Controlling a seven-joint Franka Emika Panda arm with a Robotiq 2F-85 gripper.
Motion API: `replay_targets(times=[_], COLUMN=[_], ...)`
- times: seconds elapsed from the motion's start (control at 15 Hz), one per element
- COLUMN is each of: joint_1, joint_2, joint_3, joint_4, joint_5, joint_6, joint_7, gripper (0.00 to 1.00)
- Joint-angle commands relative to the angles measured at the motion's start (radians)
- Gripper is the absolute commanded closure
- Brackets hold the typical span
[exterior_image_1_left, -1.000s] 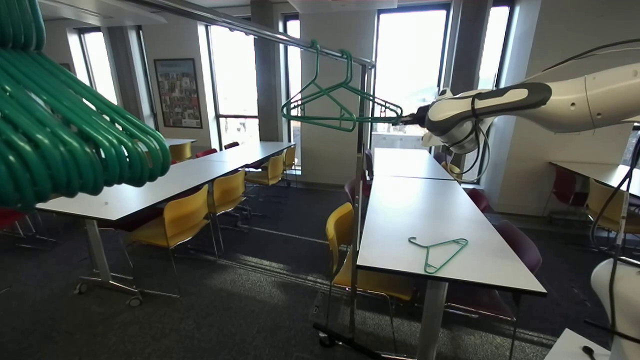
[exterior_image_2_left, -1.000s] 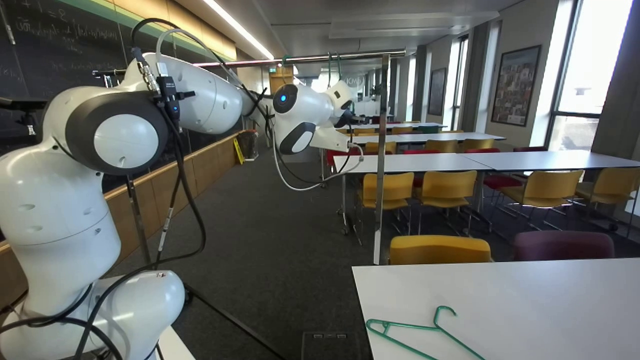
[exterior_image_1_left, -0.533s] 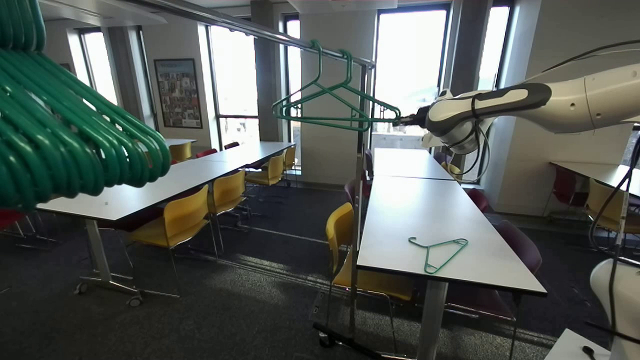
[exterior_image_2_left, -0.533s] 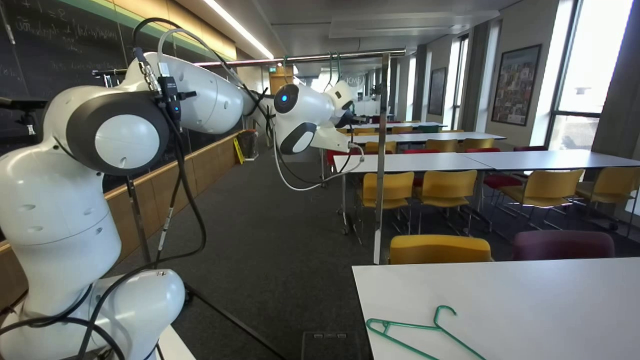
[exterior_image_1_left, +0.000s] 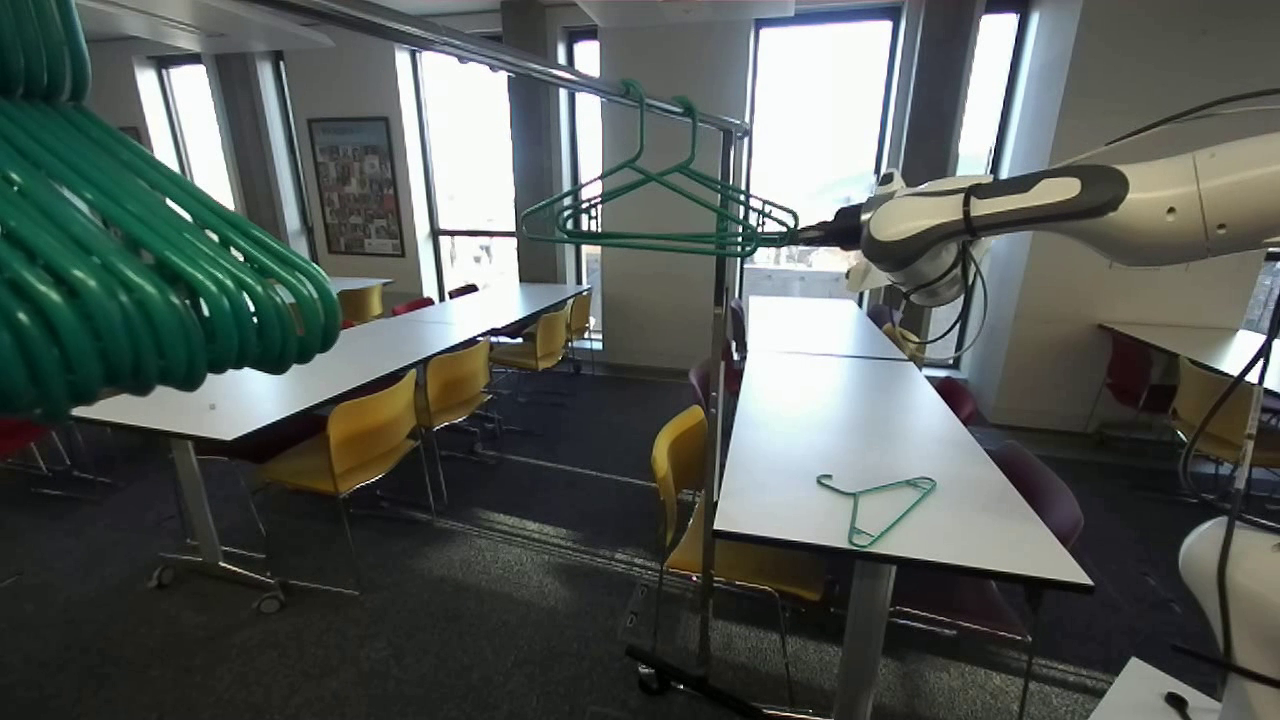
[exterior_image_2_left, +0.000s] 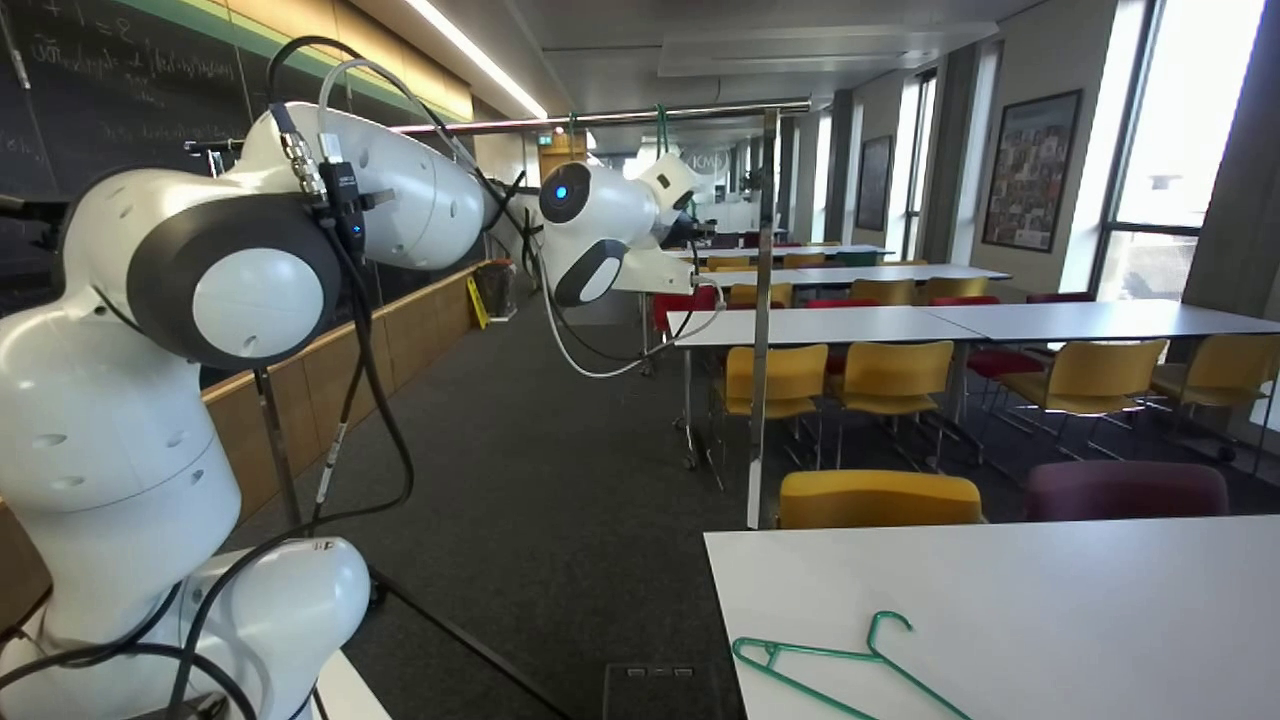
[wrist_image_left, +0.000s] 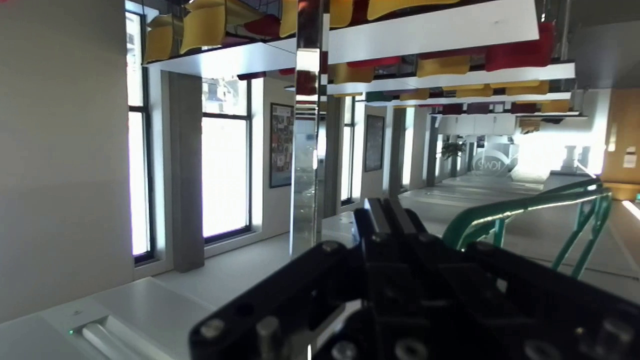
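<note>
Two green hangers (exterior_image_1_left: 660, 240): hung by their hooks on a metal rail (exterior_image_1_left: 510, 60), near its end, and overlapped; in an exterior view their lower parts are hidden by the robot's wrist (exterior_image_2_left: 610, 210).

Upright post (exterior_image_2_left: 763, 330): joined to the rail's end, set close beside the gripper (wrist_image_left: 384, 202) and the hung pair. Bundle of green hangers (exterior_image_1_left: 150, 300): packed tightly in the foreground, cropped by the view's edge. Single green hanger (exterior_image_2_left: 874, 655): laid flat on a white table (exterior_image_2_left: 1080, 610), well below the rail. Yellow chair (exterior_image_2_left: 880, 500) and purple chair (exterior_image_2_left: 1127, 492): placed side by side along that table.

Materials: hangers formed as slim, glossy triangles with curved hooks, seemingly of plastic; rail and post of polished, reflective metal; tabletop smooth, dark-edged.

Position: a lower corner of the hung pair is found right at the gripper's tip in an exterior view; in the wrist view it is seen just beside the fingers (wrist_image_left: 376, 216), outside them. Whether it is touched cannot be told. The fingers are closed against each other.
</note>
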Motion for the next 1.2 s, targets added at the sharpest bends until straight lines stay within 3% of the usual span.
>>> replay_targets(times=[0.0, 0.4, 0.47, 0.53, 0.6, 0.87, 0.93, 1.0, 1.07, 1.13], joint_1=[0.019, 0.007, 0.003, 0.005, 0.002, -0.008, -0.026, -0.039, -0.064, -0.096], joint_2=[-0.079, -0.099, -0.098, -0.105, -0.106, -0.109, -0.092, -0.081, -0.058, -0.027], joint_3=[0.034, 0.073, 0.079, 0.081, 0.085, 0.093, 0.102, 0.11, 0.125, 0.149], joint_4=[-0.064, -0.149, -0.16, -0.171, -0.179, -0.199, -0.199, -0.203, -0.203, -0.201], joint_5=[-0.068, -0.155, -0.166, -0.178, -0.188, -0.222, -0.235, -0.249, -0.268, -0.279], joint_6=[0.01, -0.004, 0.001, 0.001, 0.0, 0.002, 0.013, 0.033, 0.07, 0.13], joint_7=[-0.064, -0.076, -0.074, -0.076, -0.075, -0.07, -0.072, -0.076, -0.084, -0.088], gripper=[0.63, 0.19, 0.6, 0.56, 0.58, 0.86, 0.43, 0.49, 0.49, 0.42])
